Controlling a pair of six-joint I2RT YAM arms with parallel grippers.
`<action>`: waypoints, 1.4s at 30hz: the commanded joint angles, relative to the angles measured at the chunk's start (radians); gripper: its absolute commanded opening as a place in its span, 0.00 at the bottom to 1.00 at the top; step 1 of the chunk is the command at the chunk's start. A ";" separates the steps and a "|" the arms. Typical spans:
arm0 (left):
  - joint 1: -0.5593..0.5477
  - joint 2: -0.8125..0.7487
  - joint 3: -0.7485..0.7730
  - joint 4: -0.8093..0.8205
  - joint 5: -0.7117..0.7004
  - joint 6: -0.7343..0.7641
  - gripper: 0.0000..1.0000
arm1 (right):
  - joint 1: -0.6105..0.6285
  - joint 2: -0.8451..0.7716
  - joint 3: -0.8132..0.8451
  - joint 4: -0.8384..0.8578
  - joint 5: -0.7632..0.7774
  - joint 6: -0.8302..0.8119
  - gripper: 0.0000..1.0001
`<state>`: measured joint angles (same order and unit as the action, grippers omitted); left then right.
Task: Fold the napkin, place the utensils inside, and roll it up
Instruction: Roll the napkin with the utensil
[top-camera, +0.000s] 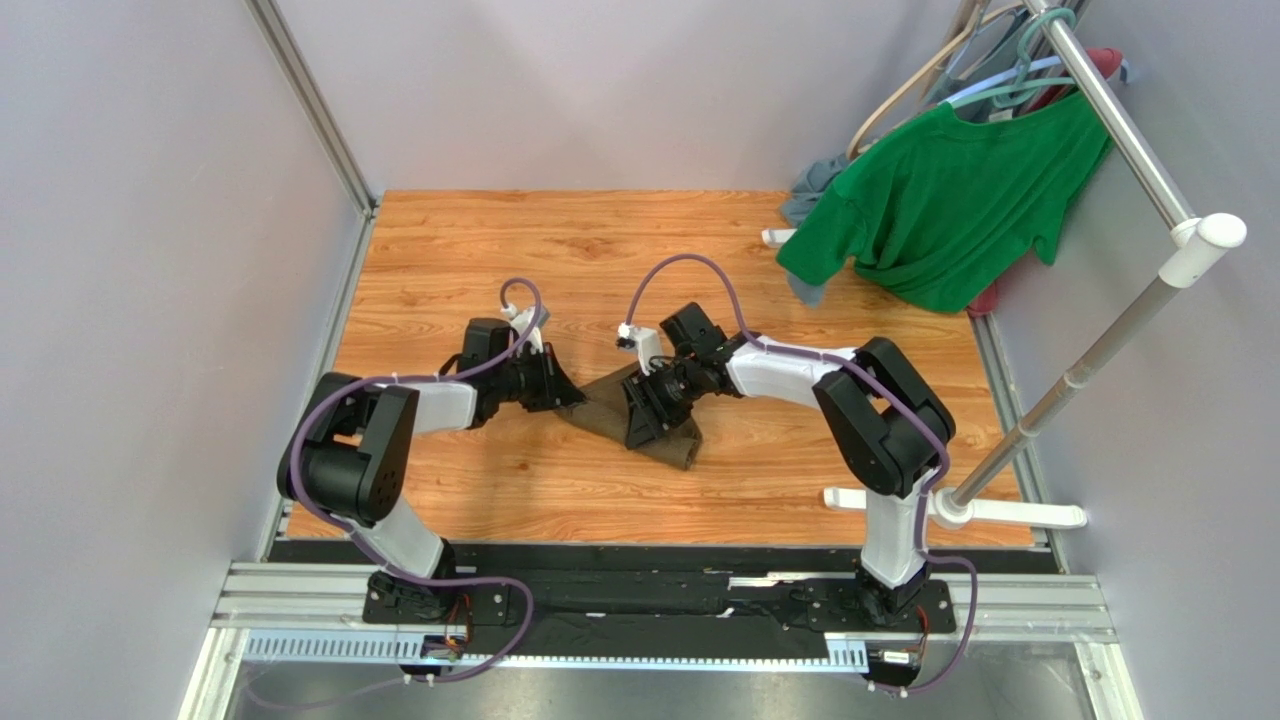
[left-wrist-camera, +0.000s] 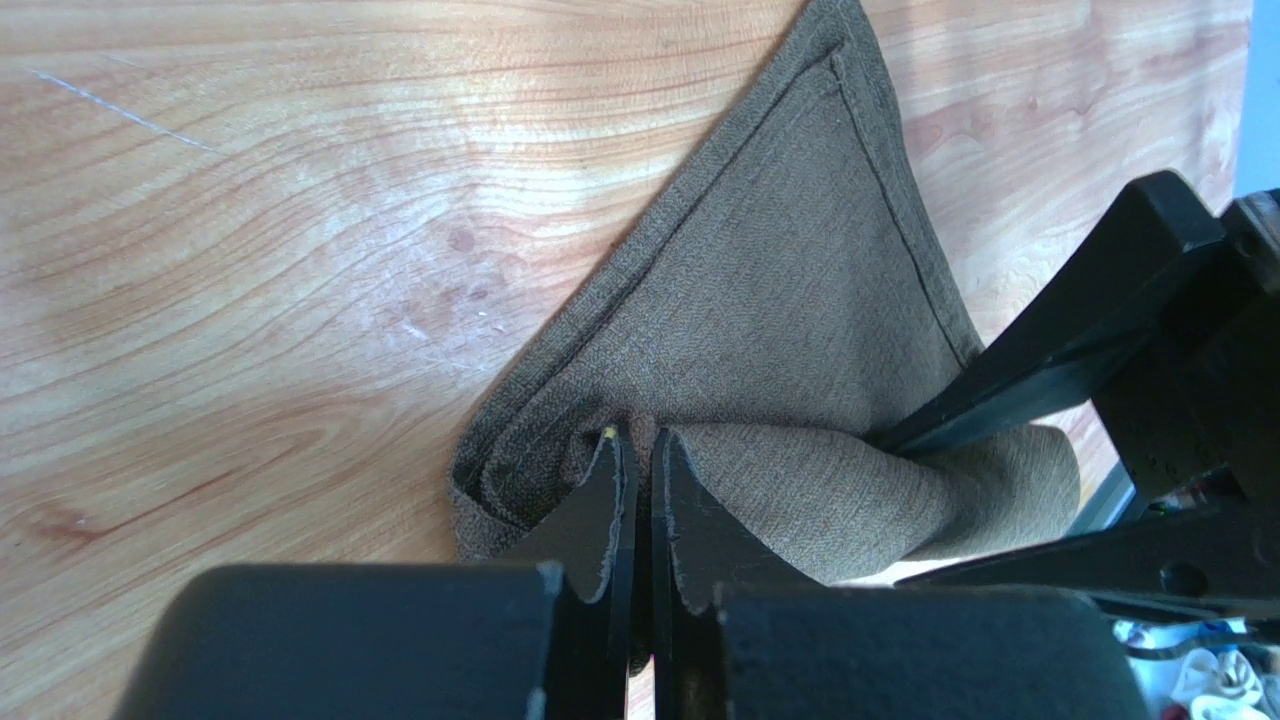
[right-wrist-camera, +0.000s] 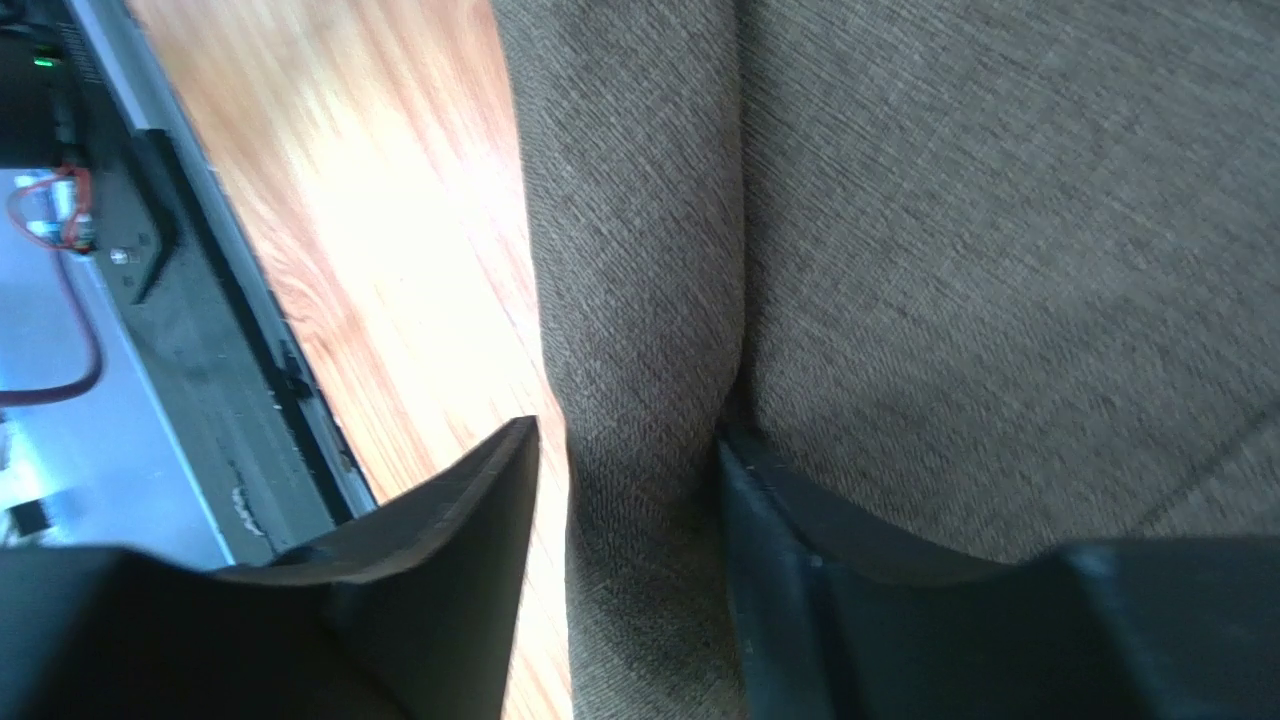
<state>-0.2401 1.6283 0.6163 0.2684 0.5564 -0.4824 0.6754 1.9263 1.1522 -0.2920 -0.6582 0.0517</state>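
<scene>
The napkin (top-camera: 643, 420) is a dark olive-brown cloth lying partly rolled on the wooden table between both grippers. My left gripper (top-camera: 568, 393) is at its left corner. In the left wrist view the left gripper (left-wrist-camera: 637, 438) has its jaws almost closed, pinching a fold of the napkin (left-wrist-camera: 781, 300). My right gripper (top-camera: 652, 411) sits on the cloth. In the right wrist view the right gripper (right-wrist-camera: 628, 435) is open around a rolled ridge of the napkin (right-wrist-camera: 977, 225); the right finger touches it and the left finger stands apart. No utensils are in view.
A bright green T-shirt (top-camera: 947, 195) hangs from a white rail (top-camera: 1120, 128) at the back right, with a grey-blue garment (top-camera: 812, 188) behind it. The rail stand's white foot (top-camera: 962, 510) lies by the right arm's base. Grey walls enclose the table.
</scene>
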 joint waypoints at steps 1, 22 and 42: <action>0.001 0.019 0.033 -0.073 0.007 0.050 0.00 | 0.009 -0.062 0.036 -0.170 0.135 -0.032 0.55; -0.005 0.068 0.089 -0.139 0.011 0.073 0.00 | 0.230 -0.194 0.001 -0.039 0.514 -0.110 0.60; -0.005 0.081 0.111 -0.133 0.030 0.067 0.00 | 0.231 -0.069 -0.057 -0.004 0.566 -0.102 0.55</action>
<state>-0.2417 1.6878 0.7101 0.1532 0.5949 -0.4435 0.9066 1.8111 1.1255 -0.3202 -0.1421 -0.0578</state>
